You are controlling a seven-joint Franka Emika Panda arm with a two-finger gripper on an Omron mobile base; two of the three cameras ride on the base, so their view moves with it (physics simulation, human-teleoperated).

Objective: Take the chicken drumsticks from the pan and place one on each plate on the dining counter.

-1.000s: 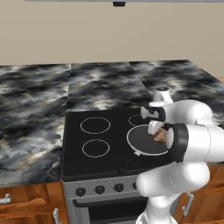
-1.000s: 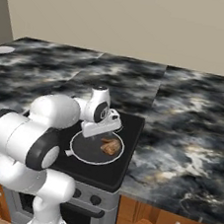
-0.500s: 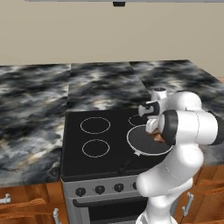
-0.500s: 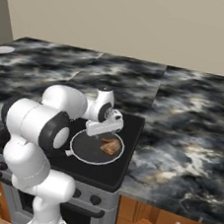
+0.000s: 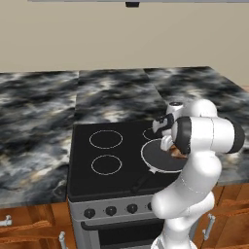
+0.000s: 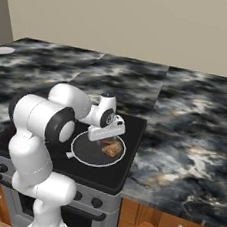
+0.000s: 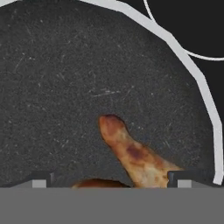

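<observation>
Golden-brown, mottled chicken drumstick (image 7: 135, 157) lying in the pan (image 7: 65, 87), long axis running diagonally in the hand view, tapered rounded end pointing up-left, thicker end toward the fingertips (image 7: 181, 179). Dark grey speckled skillet floor, pale curved rim, sitting on the black glass cooktop (image 5: 107, 146). Gripper (image 6: 106, 133) hovering just over the meat, jaws spread wide, gripping nothing, straddling the drumstick's thick end.

Table: you see black-grey marble (image 6: 194, 125) with white veins around the cooktop.
Cooktop: black glass (image 5: 97, 182), set into the table.
On cooktop: the pan (image 6: 88, 152) on your front right burner.
Far left: a white plate (image 6: 2, 50).
</observation>
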